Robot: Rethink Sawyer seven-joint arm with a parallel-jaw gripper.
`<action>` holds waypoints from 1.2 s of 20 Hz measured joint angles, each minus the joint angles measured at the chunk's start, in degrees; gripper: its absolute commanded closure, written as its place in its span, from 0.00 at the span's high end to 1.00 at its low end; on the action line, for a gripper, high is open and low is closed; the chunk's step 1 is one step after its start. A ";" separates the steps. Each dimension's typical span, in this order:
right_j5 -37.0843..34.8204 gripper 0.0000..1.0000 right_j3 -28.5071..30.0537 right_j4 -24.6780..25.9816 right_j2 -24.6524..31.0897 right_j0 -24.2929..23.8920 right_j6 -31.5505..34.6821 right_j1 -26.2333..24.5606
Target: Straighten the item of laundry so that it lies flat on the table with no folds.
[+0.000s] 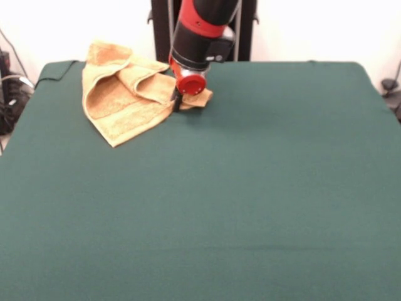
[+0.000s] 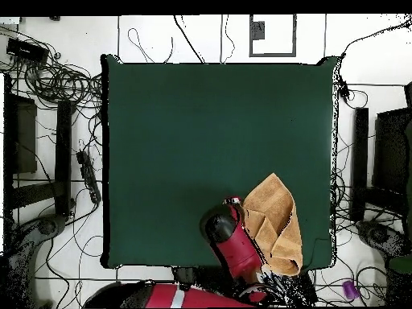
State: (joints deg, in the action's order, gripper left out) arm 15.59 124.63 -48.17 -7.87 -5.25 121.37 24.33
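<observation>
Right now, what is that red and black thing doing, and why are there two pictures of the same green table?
That is a robot arm. At its tip is a gripper, a sort of hand. It is down on the edge of a towel, but the pictures don't show whether it is pinching the cloth. One picture is taken from across the table, facing the robot. The other looks straight down from above, so the same towel appears on the other side. The orange-tan towel is crumpled, with folds lying over each other, near the robot's end of the table. Nothing else lies on the green cloth. The robot's job is to spread the towel flat.
</observation>
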 measured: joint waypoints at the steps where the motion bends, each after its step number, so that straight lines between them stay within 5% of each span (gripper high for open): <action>1: -0.02 0.00 0.10 0.25 0.29 -0.51 0.61 0.15; 14: -0.02 0.00 2.39 12.59 7.04 -13.49 10.55 2.89; 24: 0.04 0.00 2.57 9.66 7.10 -12.57 13.89 3.00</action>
State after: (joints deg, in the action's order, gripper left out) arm 15.63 127.20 -38.51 -0.77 -17.82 135.26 27.33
